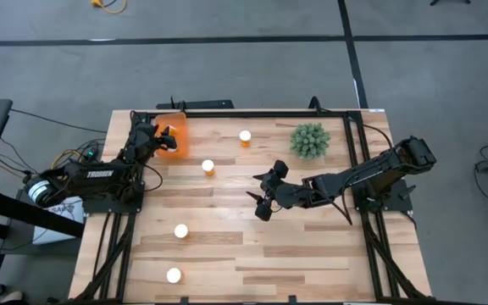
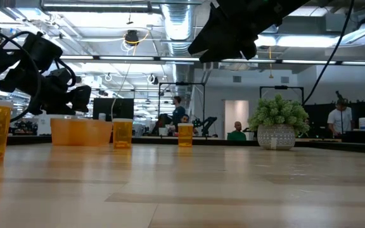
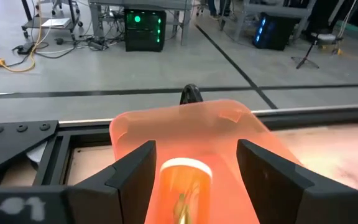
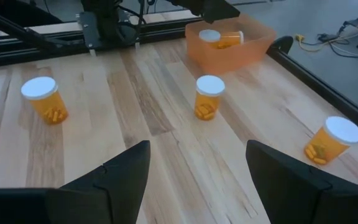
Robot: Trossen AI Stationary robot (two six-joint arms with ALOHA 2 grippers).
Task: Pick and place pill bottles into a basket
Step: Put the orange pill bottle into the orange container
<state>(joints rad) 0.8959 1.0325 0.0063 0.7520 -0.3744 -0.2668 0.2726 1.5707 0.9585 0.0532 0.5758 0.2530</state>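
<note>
So the left gripper (image 1: 166, 140) hangs right over the basket (image 1: 179, 135) with nothing between its fingers — just after a drop, I'd guess. Right gripper (image 1: 263, 196) waits mid-table, fingers spread, four bottles standing loose.

Translucent plastic basket (image 4: 230, 45); pale planked wood table (image 1: 252, 246).
</note>
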